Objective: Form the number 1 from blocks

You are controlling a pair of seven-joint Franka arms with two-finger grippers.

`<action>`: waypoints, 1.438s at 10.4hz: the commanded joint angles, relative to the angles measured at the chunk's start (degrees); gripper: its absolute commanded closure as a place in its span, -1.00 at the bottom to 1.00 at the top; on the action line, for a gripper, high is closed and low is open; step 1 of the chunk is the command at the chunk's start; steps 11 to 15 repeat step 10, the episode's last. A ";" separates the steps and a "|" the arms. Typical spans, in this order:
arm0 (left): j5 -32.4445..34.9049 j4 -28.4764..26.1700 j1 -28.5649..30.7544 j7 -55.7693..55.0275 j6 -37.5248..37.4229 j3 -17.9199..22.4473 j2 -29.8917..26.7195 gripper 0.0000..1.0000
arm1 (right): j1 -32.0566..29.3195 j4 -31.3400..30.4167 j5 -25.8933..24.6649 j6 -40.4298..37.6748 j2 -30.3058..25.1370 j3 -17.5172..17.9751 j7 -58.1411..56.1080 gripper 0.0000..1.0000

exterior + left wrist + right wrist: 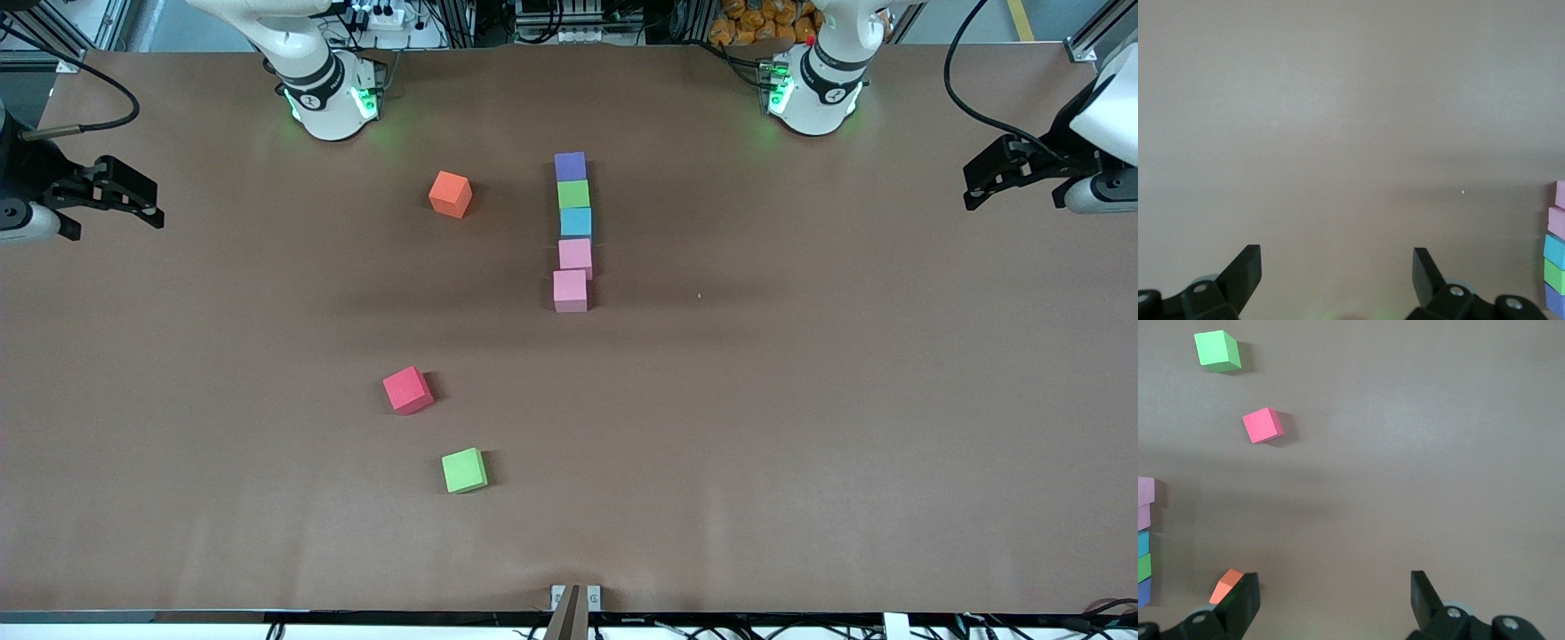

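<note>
Five blocks form a straight column mid-table: purple point(570, 165) farthest from the front camera, then green point(573, 193), sky blue point(575, 221), pink point(575, 255) and a second pink point(570, 290) nearest, shifted slightly toward the right arm's end. The blocks touch or nearly touch. My right gripper point(151, 203) hangs open and empty over the right arm's end of the table. At the opposite end my left gripper point(974, 187) is also open and empty. The column shows at the edge of the left wrist view, sky blue point(1555, 250) among it, and of the right wrist view, pink point(1145, 490) on its end.
An orange cube point(450, 194) lies beside the column toward the right arm's end. A red cube point(408, 389) and a loose green cube point(464, 470) lie nearer the front camera. Bare brown table point(845, 373) stretches toward the left arm's end.
</note>
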 commanded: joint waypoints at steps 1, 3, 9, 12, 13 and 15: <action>-0.48 -0.55 0.00 1.85 -0.29 0.20 -1.19 -1.00 | -1.00 -0.21 1.08 -0.68 -0.69 0.58 0.47 -1.00; -1.00 -0.47 -0.09 1.85 -0.29 0.28 -1.28 -1.00 | -1.09 -0.12 1.08 -0.68 -0.69 0.58 0.47 -1.00; -1.35 -0.46 -0.35 0.18 -2.14 1.69 -1.54 -1.00 | -1.09 -0.21 0.99 -0.68 -0.52 0.58 0.47 -1.00; -1.44 -0.46 -0.35 0.09 -3.18 1.95 -1.63 -1.00 | -1.09 -0.21 1.07 -0.68 -0.52 0.58 0.47 -1.00; -1.44 -0.46 -0.35 0.09 -3.18 1.95 -1.63 -1.00 | -1.09 -0.21 1.07 -0.68 -0.52 0.58 0.47 -1.00; -1.44 -0.46 -0.35 0.09 -3.18 1.95 -1.63 -1.00 | -1.09 -0.21 1.07 -0.68 -0.52 0.58 0.47 -1.00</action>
